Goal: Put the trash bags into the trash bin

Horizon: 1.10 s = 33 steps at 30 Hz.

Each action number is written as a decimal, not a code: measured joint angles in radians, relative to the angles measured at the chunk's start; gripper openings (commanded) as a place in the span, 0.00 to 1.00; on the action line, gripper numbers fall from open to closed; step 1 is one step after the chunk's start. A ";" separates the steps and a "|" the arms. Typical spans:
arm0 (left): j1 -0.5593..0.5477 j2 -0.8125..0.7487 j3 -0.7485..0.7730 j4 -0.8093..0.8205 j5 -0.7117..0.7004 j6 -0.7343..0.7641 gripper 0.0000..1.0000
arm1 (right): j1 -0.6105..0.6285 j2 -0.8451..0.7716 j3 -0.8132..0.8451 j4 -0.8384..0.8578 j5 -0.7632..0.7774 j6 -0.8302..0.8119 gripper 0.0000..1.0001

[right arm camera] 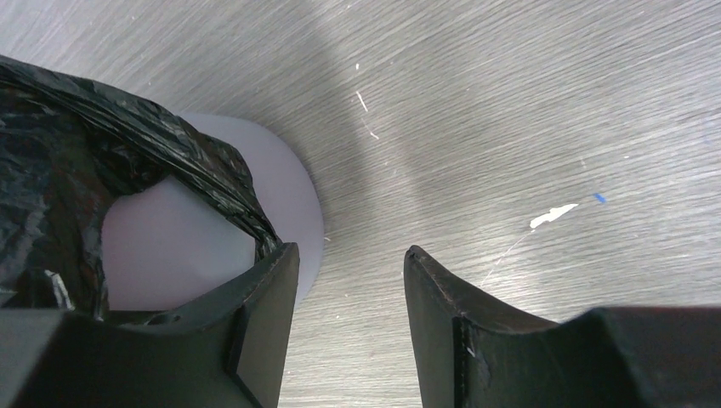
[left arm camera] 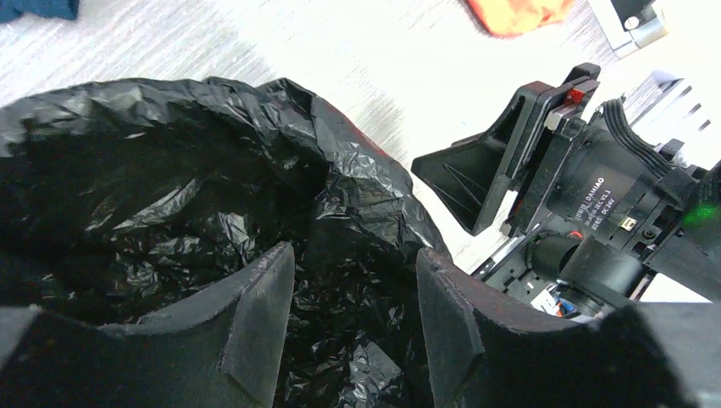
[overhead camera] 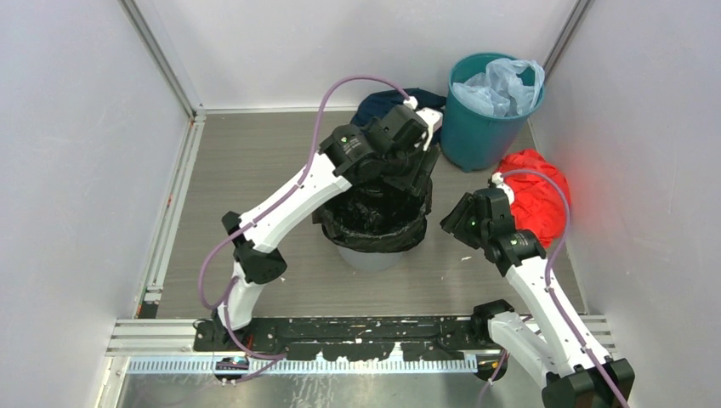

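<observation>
The black trash bag (overhead camera: 374, 223) lies crumpled in and over the mouth of the light grey trash bin (overhead camera: 371, 255) at mid-table. My left gripper (overhead camera: 417, 183) hangs over the bin's far right rim. In the left wrist view my left gripper (left arm camera: 353, 289) is open, with the glossy bag (left arm camera: 170, 195) spread below it and nothing pinched between the fingers. My right gripper (overhead camera: 455, 221) stands just right of the bin. In the right wrist view my right gripper (right arm camera: 350, 263) is open over bare table, its left finger (right arm camera: 263, 323) beside the bin wall (right arm camera: 289, 195) and the bag's edge (right arm camera: 85, 144).
A teal bin (overhead camera: 476, 140) holding a pale blue bag (overhead camera: 502, 85) stands at the back right. A red cloth bundle (overhead camera: 536, 191) lies by the right wall. A dark blue cloth (overhead camera: 383, 102) sits behind the bin. White walls enclose the table on three sides.
</observation>
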 measured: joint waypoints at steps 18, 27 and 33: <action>-0.051 0.036 0.002 -0.053 -0.076 0.001 0.56 | -0.010 0.054 -0.071 0.126 -0.129 0.007 0.51; -0.077 0.021 0.002 -0.054 -0.086 0.001 0.57 | -0.010 0.066 -0.084 0.165 -0.157 0.026 0.48; -0.102 -0.006 0.000 -0.053 -0.086 0.001 0.57 | -0.010 0.091 -0.084 0.195 -0.176 0.035 0.46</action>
